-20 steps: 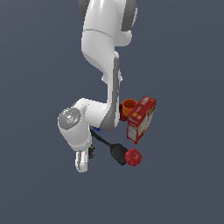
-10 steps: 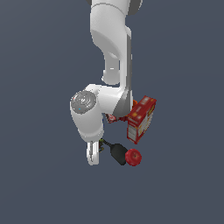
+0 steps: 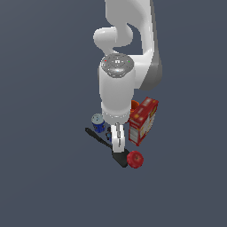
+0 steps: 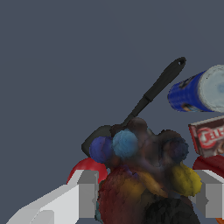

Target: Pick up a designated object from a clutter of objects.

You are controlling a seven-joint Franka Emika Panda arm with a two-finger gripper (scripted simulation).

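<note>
The designated object [image 4: 144,168], a lumpy dark cluster with blue, red and yellow lumps, fills the wrist view close up. It sits between my two white fingertips [image 4: 87,192]. My gripper [image 4: 148,194] is open, with one finger on each side of the cluster; I cannot tell whether they touch it. In the exterior view the gripper [image 3: 116,142] points down over the black spatula [image 3: 104,141], just beside the blue can [image 3: 98,123], and the arm hides most of the cluster. The clutter also holds a red-and-cream box [image 3: 142,120] and a red round thing [image 3: 135,158].
The spatula's handle [image 4: 155,89] runs away from the cluster toward the blue white-topped can [image 4: 197,91]. A small red packet [image 4: 209,136] lies beside the cluster and the red round thing [image 4: 84,168] beside the spatula's head. An orange cup [image 3: 135,104] peeks out behind the box.
The arm has swung toward the exterior view's right. The gripper has moved from beside the spatula to over the clutter next to the blue can.
</note>
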